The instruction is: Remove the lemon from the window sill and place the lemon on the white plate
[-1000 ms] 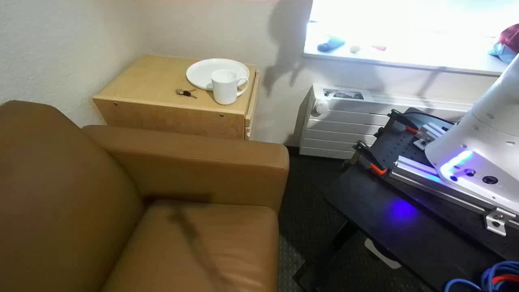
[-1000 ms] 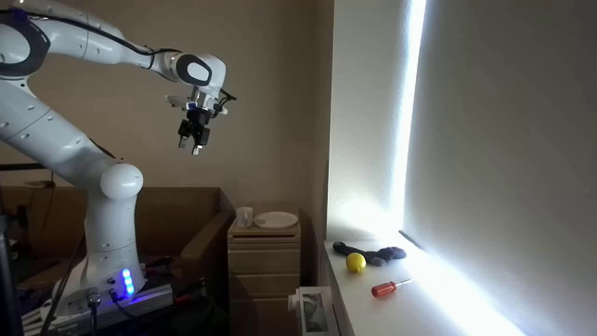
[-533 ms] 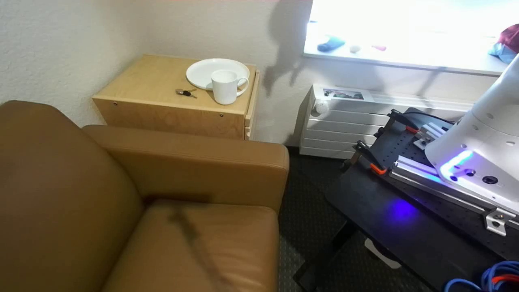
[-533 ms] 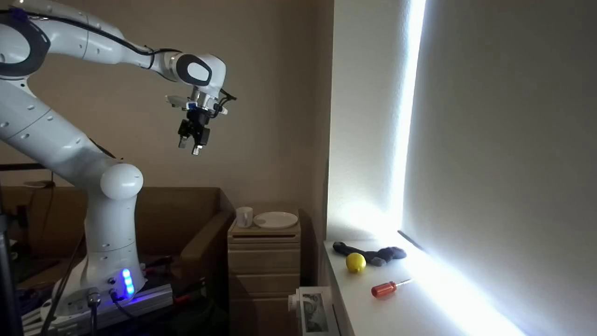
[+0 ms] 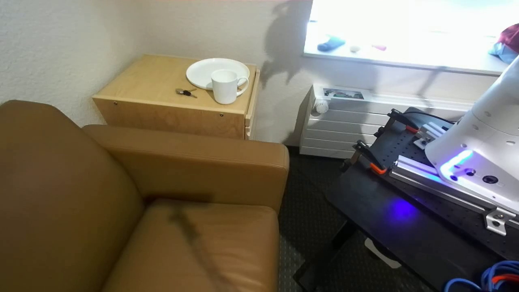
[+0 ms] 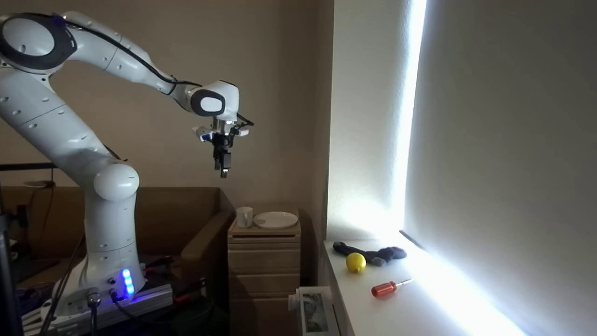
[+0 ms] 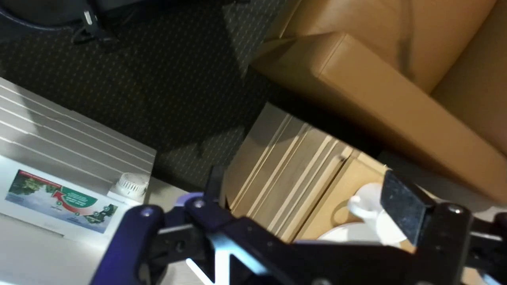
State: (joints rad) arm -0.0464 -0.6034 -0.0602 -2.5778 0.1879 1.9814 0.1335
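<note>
The yellow lemon (image 6: 356, 262) rests on the white window sill (image 6: 359, 308), beside a dark cloth-like item. In an exterior view the lemon (image 5: 354, 48) looks pale in the glare on the sill (image 5: 425, 61). The white plate (image 6: 275, 220) lies on the wooden cabinet top; it also shows in an exterior view (image 5: 198, 74) and partly in the wrist view (image 7: 342, 232). My gripper (image 6: 223, 173) hangs in the air pointing down, above and left of the plate in that view, away from the lemon. In the wrist view the gripper (image 7: 307, 194) is open and empty; no lemon shows there.
A white cup (image 5: 225, 87) stands at the plate's edge, with keys (image 5: 186, 93) nearby. A red screwdriver (image 6: 385, 289) and the dark cloth-like item (image 6: 373, 255) lie on the sill. A radiator (image 5: 344, 121) is below the sill. A brown sofa (image 5: 194, 162) adjoins the cabinet.
In an exterior view my arm has moved right and down, and the gripper now points more steeply downward. Its shadow on the wall has shifted. The lemon, plate and cup have not moved.
</note>
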